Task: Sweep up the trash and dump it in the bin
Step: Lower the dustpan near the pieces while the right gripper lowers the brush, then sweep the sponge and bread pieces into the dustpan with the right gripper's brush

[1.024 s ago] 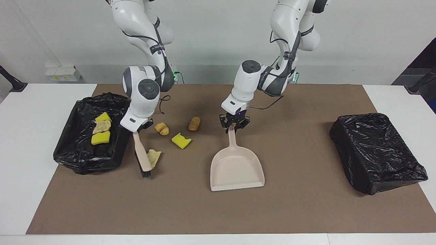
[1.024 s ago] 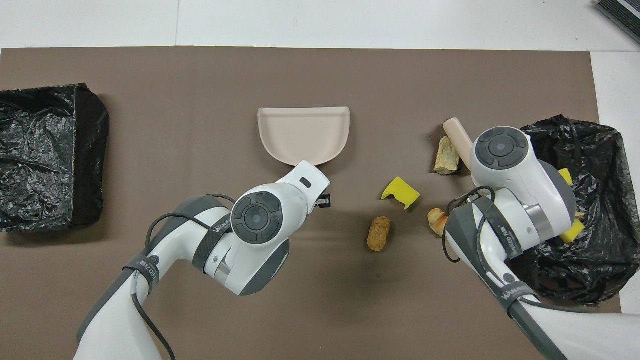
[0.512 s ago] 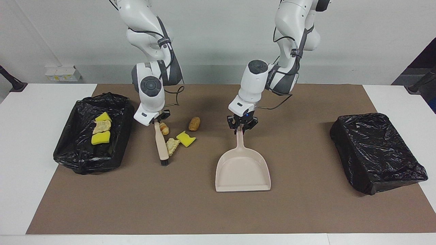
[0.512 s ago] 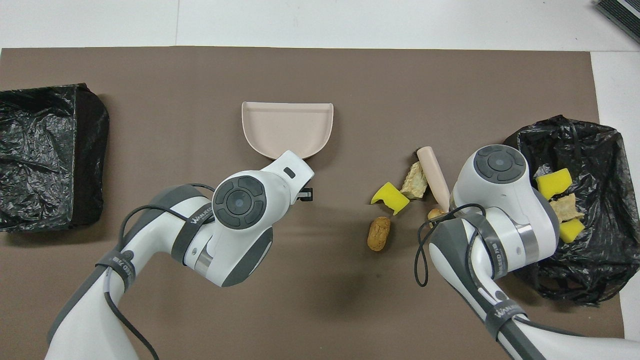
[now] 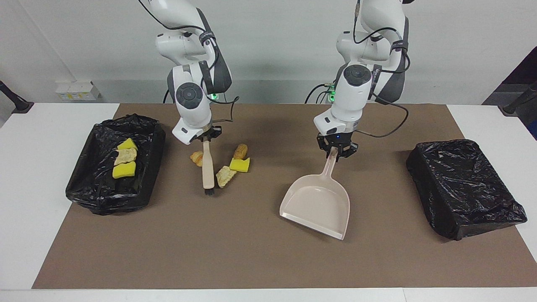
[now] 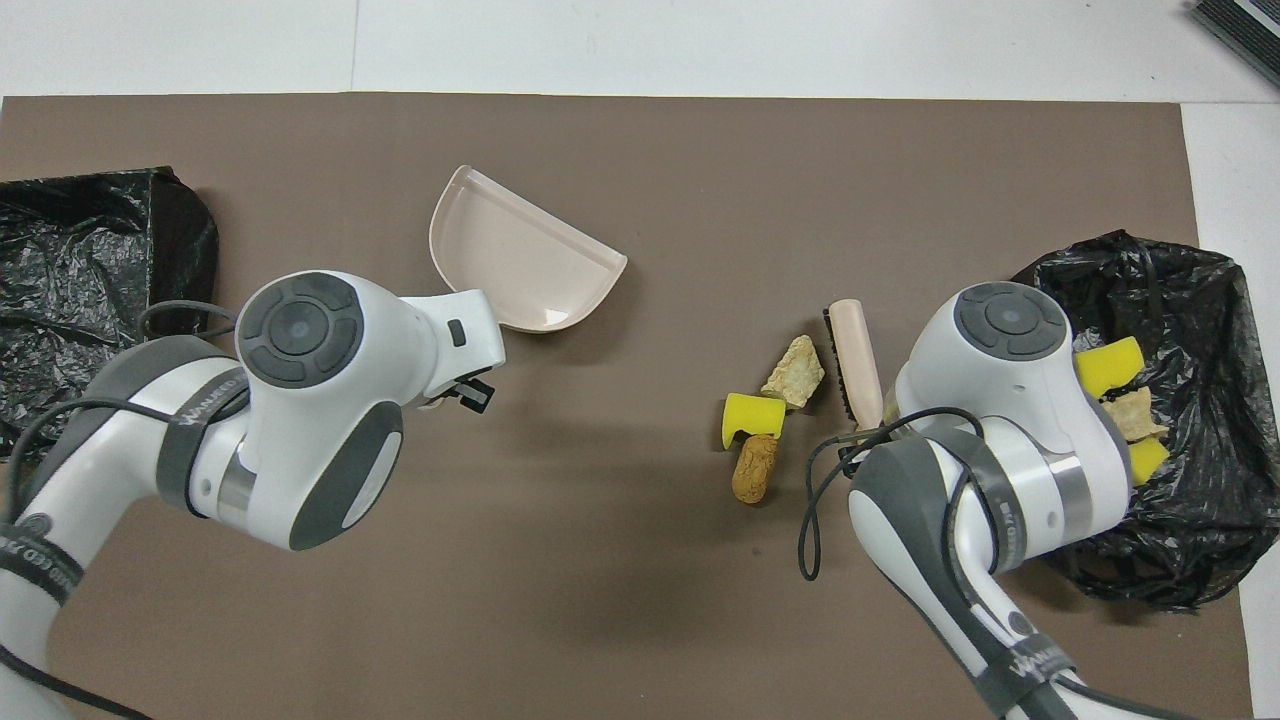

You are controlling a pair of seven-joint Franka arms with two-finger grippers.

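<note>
The brush (image 5: 207,167) is being gripped at its handle top by the right gripper (image 5: 206,139), clenched on it; bristles are down on the brown mat (image 5: 251,260).

The dustpan (image 5: 316,204) is being held by its handle in the left gripper (image 5: 334,152), also clenched; the pan is being tilted, with its open mouth turned toward the right arm's end of the table.

Containers:
- The open bin (image 5: 147,167), lined with a black bag, is sitting at the right arm's end. Three scraps are lying in it in a row: a yellow sponge chunk (image 5: 127,144), a tan bread piece (image 5: 125,156) and a second yellow chunk (image 5: 124,170).
- The dustpan is being carried with nothing visible in it.
- A second bin (image 5: 463,186), wrapped over in black plastic, is standing at the left arm's end; its contents cannot be told.

Loose trash on the mat: a tan piece (image 5: 224,175) is touching the brush on the dustpan side, with a yellow chunk (image 5: 240,165) and a brown roll (image 5: 240,150) bunched just beside it. A small pastry (image 5: 196,158) is lying on the brush's bin side.
</note>
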